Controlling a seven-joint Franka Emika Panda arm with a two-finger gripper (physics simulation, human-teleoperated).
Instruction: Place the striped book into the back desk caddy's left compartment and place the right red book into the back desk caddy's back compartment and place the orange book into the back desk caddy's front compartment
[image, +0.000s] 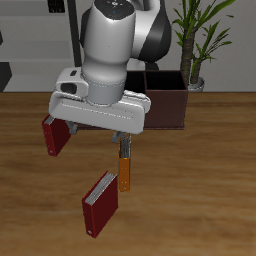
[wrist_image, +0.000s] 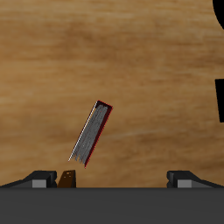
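Note:
My gripper hangs open and empty above the table, jaws wide apart; it also shows in the wrist view. The orange book stands upright just below one fingertip, and a bit of it shows beside that fingertip in the wrist view. The right red book stands on the table beside the gripper. The back desk caddy is the dark maroon box behind my arm, and its compartments are mostly hidden by the arm. The striped book is out of view.
The other red book stands nearer the table's front edge; its grey page edges and red cover show in the wrist view. A potted plant stands behind the caddy.

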